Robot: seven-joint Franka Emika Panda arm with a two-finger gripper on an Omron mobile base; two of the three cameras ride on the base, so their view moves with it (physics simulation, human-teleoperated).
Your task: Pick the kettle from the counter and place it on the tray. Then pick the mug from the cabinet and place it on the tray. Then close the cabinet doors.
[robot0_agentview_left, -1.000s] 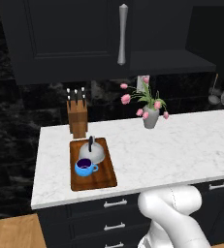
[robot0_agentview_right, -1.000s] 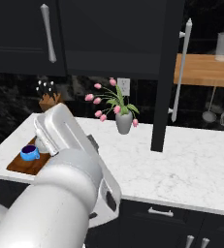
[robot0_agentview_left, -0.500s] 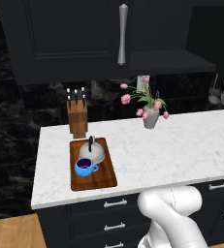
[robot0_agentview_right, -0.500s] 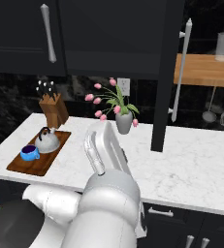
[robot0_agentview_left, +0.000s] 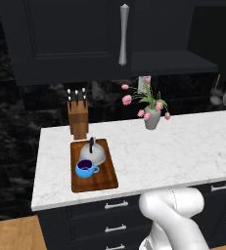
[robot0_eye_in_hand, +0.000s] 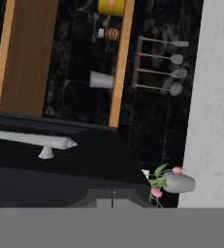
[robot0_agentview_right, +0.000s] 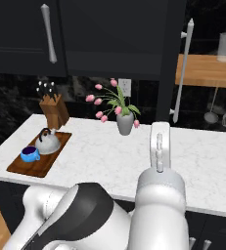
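The kettle [robot0_agentview_left: 92,153] and the blue mug [robot0_agentview_left: 86,169] already sit together on the wooden tray [robot0_agentview_left: 107,179] on the tabletop [robot0_agentview_left: 183,146], so the clenched, empty gripper faces the open cabinet door [robot0_agentview_right: 169,58] to close it

No readable text, label, brand, number or sign is showing anywhere in these views, on any object, door or wall surface.
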